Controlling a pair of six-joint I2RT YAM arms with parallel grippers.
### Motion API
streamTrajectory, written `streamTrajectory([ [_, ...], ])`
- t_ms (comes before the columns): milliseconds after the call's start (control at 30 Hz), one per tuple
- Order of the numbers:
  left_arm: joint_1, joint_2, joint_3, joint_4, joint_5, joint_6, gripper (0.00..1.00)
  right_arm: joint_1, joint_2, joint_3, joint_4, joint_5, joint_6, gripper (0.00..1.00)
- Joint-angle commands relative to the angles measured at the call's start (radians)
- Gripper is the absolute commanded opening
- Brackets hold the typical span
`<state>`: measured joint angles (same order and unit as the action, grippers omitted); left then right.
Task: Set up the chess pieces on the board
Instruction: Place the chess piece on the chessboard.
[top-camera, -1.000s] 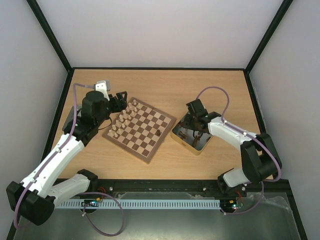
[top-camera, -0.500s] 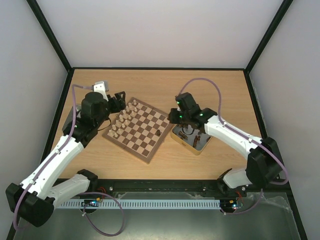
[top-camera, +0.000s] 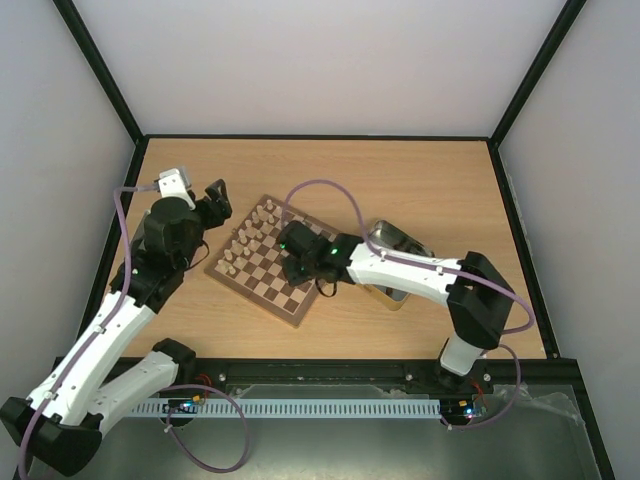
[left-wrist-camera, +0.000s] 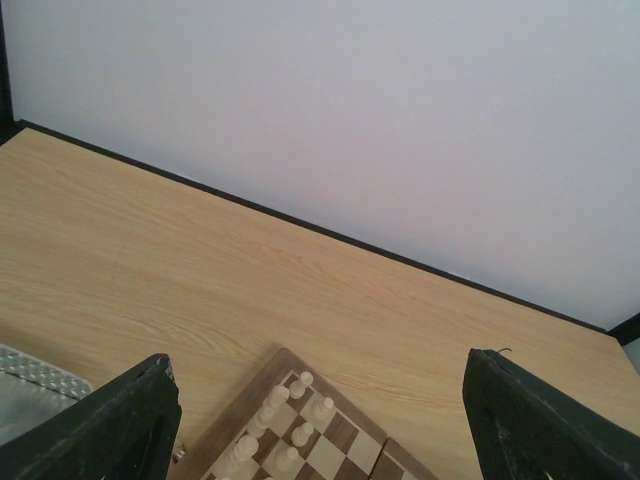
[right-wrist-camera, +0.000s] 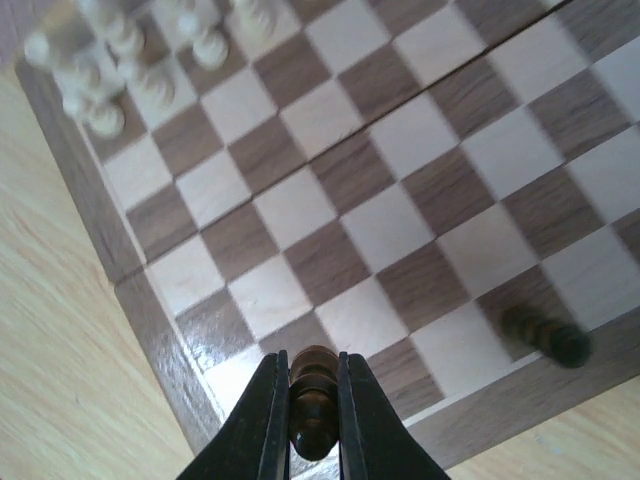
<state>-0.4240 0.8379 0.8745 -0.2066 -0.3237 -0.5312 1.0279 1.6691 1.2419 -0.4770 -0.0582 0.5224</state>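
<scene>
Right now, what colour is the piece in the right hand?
Dark brown wooden chess piece; right wrist view.

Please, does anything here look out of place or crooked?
The board and the metal tin sit turned diagonally to the edges of the table. The cream pieces stand in two rows; one dark piece on the board is too blurred to judge.

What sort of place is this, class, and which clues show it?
Probably a robot lab's test cell: plain white walls and a black frame enclose a wooden table, a left arm and right arm are mounted at its near edge, and a chessboard lies between them.
</scene>
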Motion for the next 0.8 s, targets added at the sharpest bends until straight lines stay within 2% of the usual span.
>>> streamTrajectory([
  [0,0.007,-0.012,-0.02,0.006,-0.057,-0.004,0.79,0.061,0.054,0.049,-0.127,0.084,-0.022,0.05],
  [233,0.007,0.003,-0.046,0.021,0.009,-0.05,0.79,0.093,0.103,0.051,-0.178,0.085,-0.015,0.04],
  [600,0.007,0.012,-0.051,0.023,0.02,-0.066,0.79,0.095,0.139,0.03,-0.164,0.054,-0.012,0.07],
  [667,0.007,0.014,-0.051,0.022,0.019,-0.065,0.79,0.095,0.142,0.028,-0.164,0.05,-0.012,0.1],
  [767,0.007,0.017,-0.048,0.021,0.017,-0.063,0.79,0.095,0.143,0.033,-0.166,0.051,-0.01,0.19],
])
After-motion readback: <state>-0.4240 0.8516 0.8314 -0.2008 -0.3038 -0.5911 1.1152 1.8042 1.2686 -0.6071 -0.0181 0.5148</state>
